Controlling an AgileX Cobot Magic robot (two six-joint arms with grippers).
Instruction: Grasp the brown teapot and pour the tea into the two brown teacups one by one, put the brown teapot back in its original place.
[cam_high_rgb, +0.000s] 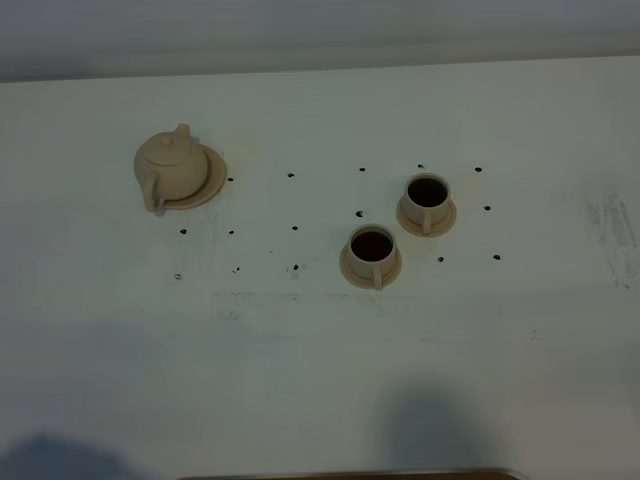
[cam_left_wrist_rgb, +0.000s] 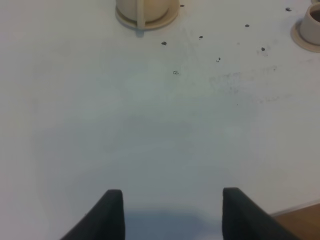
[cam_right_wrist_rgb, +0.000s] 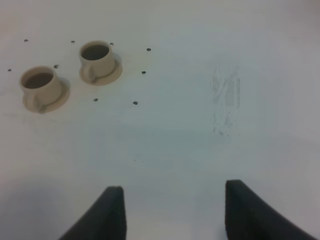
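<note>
Ext high: brown teapot (cam_high_rgb: 172, 166) sits on saucer (cam_high_rgb: 212, 185), counter (cam_high_rgb: 320, 340) left; two teacups (cam_high_rgb: 372, 254) (cam_high_rgb: 427, 201) right, dark inside.
L wrist: left fingers (cam_left_wrist_rgb: 172, 212) spread wide, empty.
R wrist: right fingers (cam_right_wrist_rgb: 175, 212) apart, empty, cups well ahead.

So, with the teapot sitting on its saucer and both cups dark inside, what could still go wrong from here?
1. Both teacups, the near one and the far one, look filled with dark liquid, so a careless arm pass could probably spill them.
2. The two cups stand close together; knocking one might disturb the other.
3. The brown teapot sits toward one side of its saucer, its handle out past the rim, so a bump there could shift it.
</note>
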